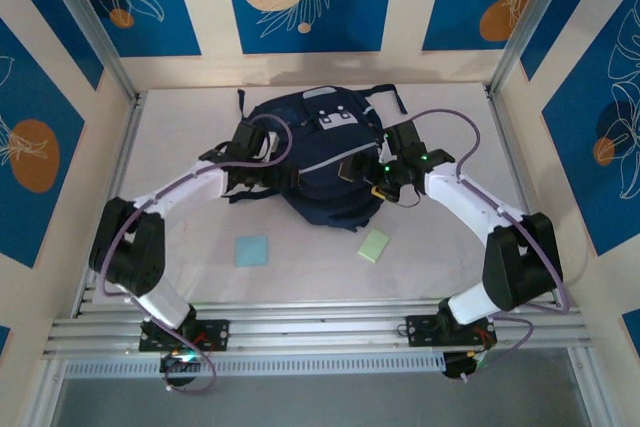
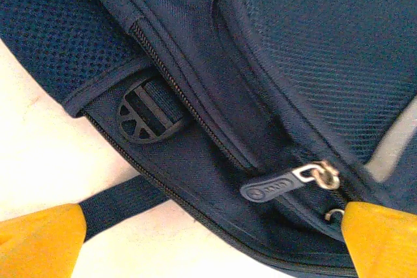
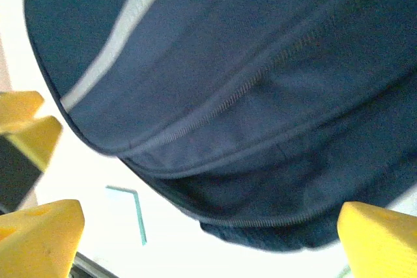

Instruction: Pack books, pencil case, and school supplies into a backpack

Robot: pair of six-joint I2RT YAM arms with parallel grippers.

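The navy backpack (image 1: pixel 312 152) lies flat in the middle of the table, with both grippers at its near half. My left gripper (image 1: pixel 266 177) is open at its left side. Its yellow fingertips (image 2: pixel 40 239) stand wide apart over the zip seam, and a dark zipper pull (image 2: pixel 281 184) lies between them. My right gripper (image 1: pixel 373 185) is open at the right side. Its fingertips (image 3: pixel 43 234) span the backpack's lower edge (image 3: pixel 260 180). A light blue pad (image 1: pixel 251 250) and a pale green pad (image 1: pixel 374 245) lie on the table in front. Books and pencil case are out of view.
A dark strap (image 2: pixel 120 208) and a round buckle (image 2: pixel 144 116) lie at the backpack's left edge. A flat pale piece with a teal edge (image 3: pixel 127 208) rests on the table below the backpack. Blue and cream walls and aluminium rails (image 1: pixel 300 332) enclose the table.
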